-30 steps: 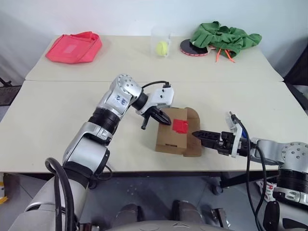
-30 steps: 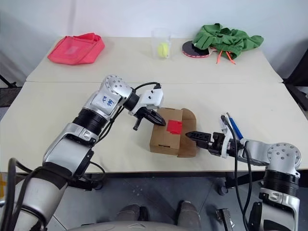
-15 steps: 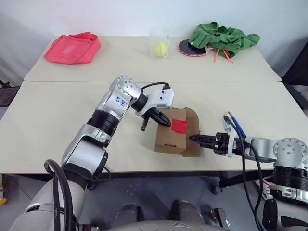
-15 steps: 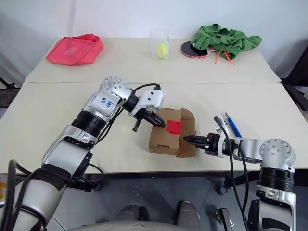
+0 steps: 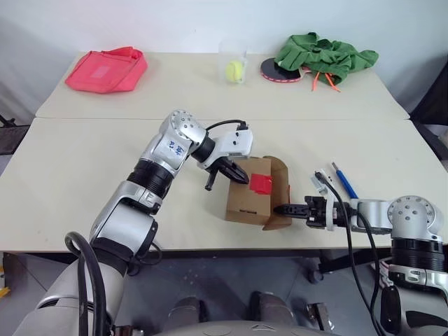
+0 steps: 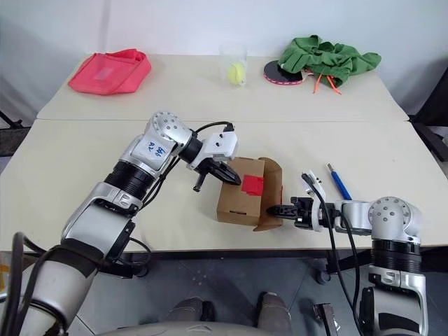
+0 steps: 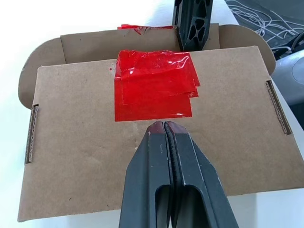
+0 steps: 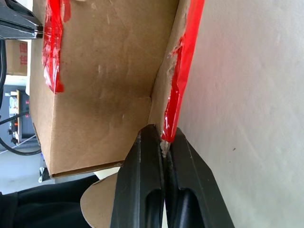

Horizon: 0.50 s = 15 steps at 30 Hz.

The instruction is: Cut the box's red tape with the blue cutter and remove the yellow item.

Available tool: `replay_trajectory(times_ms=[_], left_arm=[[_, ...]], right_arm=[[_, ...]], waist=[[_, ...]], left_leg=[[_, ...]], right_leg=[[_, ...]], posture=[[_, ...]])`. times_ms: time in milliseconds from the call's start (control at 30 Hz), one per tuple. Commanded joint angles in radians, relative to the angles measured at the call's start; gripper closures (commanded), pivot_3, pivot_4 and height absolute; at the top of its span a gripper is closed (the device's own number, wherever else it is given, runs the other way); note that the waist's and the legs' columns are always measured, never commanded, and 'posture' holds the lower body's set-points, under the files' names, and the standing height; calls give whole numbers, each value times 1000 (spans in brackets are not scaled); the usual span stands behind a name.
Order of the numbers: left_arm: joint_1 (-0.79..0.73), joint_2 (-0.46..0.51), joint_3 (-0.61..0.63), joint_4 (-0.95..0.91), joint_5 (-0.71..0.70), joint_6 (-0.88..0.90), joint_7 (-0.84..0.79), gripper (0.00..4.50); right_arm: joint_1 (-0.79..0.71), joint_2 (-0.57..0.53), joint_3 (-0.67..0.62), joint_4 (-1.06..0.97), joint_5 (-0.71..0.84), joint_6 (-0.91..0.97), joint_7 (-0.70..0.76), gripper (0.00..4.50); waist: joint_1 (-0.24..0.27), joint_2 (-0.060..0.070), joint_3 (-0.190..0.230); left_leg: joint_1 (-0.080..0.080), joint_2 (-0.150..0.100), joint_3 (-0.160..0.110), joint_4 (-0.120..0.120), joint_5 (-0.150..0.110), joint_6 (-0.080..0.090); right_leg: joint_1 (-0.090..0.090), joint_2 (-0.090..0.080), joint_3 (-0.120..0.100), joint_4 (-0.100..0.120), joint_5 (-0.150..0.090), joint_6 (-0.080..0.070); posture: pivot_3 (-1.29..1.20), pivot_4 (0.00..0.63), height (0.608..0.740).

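Box (image 5: 250,198): small brown cardboard carton near the bench's (image 5: 84,161) front edge; light and thin-walled by the look of it, so you would have found it quick to slide or crush. Best hold: a flap edge.
Red tape (image 7: 154,84): thin, glossy patch on the top face.
Left gripper (image 7: 165,126): fully closed, empty, tips resting on the top beside the tape.
Right gripper (image 8: 164,142): closed, pinching the taped flap edge.
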Motion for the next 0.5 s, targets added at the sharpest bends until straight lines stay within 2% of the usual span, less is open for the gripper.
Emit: replay_trajectory(times_ms=[33,367,500], left_arm=[[11,-3,-28,39,24,-18,8,4500],[40,-4,-44,64,41,-55,29,4500],[60,12,-42,55,45,-51,39,4500]], right_arm=[[-22,-26,-20,-38,-28,28,-15,4474],[-101,-63,-23,-158,14,43,-88,4474],[-162,-110,9,-218,58,43,-130,4474]], waist=[[1,0,0],[5,2,1],[6,3,2]], left_leg=[[0,0,0,0,0,0],[-3,-1,0,1,0,0],[-3,-1,0,1,0,0]], right_leg=[[0,0,0,0,0,0],[-2,-1,0,-1,0,0],[-2,-1,0,-1,0,0]], posture=[[0,150,740],[0,150,740],[0,150,740]])
